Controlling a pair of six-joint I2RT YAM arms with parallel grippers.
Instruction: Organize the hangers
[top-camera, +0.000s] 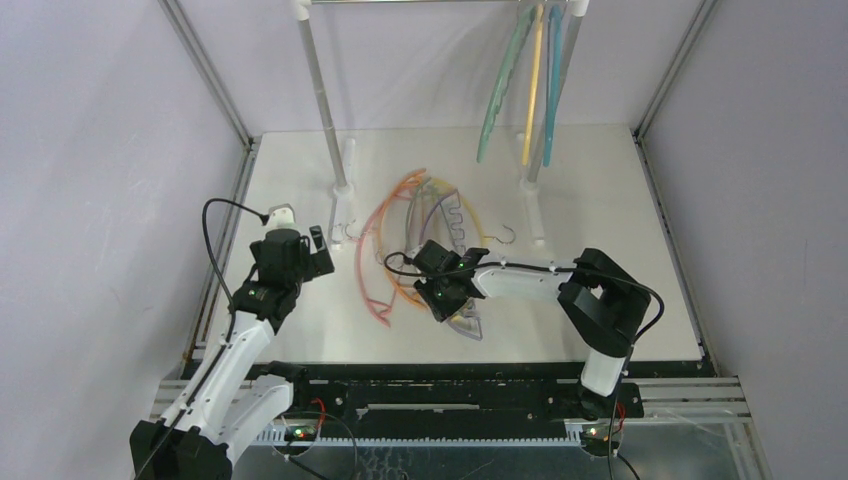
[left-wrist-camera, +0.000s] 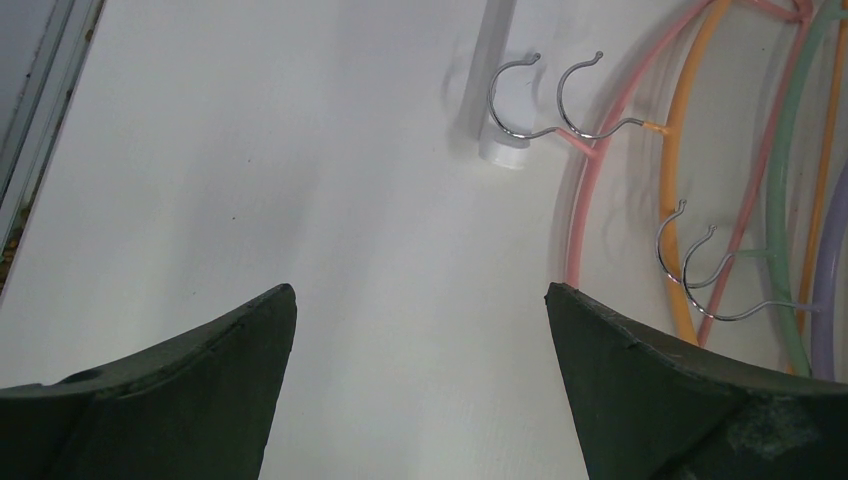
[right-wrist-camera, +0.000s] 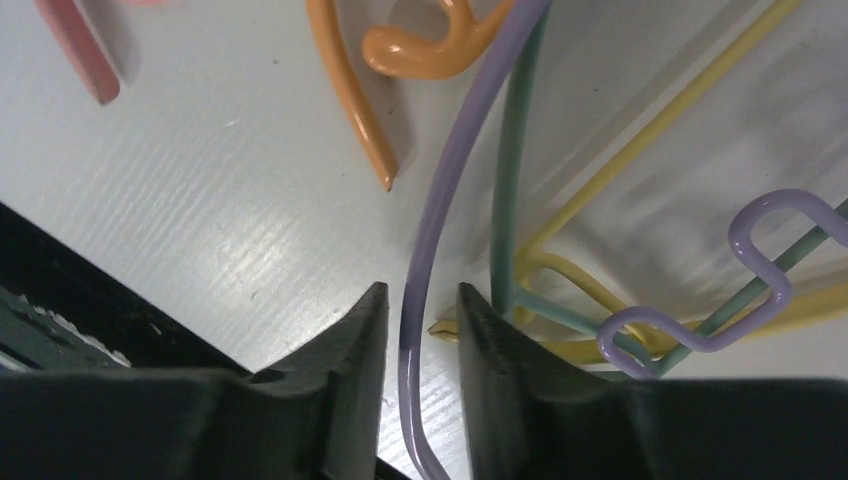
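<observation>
At middle left of the top view, your left gripper (left-wrist-camera: 420, 300) hangs over bare desk (top-camera: 620, 220) with its jaws spread wide and nothing between them. It is beside the work, not in it. The closest hooks lie up and to the right in its wrist view.

At the centre of the top view your right gripper (right-wrist-camera: 420, 295) is down on the loose pile (top-camera: 420, 220). Its jaws are drawn in around the bar of the lilac hanger (right-wrist-camera: 422, 262), which runs straight up between them. A sliver of desk shows on each side of the bar, so they straddle it and do not pinch it yet. The lilac hanger lies flat on the desk, tangled with the others. An orange hanger (right-wrist-camera: 345, 90) lies to its left, green and yellow bars cross to its right, and a pink hanger (left-wrist-camera: 577, 220) curves round the outside. Going by the metal hooks in view, at least four hangers are on the desk.

Farthest off, at upper right of the top view, three hung hangers (top-camera: 532, 90), green, yellow and teal, dangle close together from the rail frame (top-camera: 322, 100). The rest of the top bar is bare.

So I judge you somewhat under halfway: three are hung, the pile is still to clear, and the lilac one is next.
</observation>
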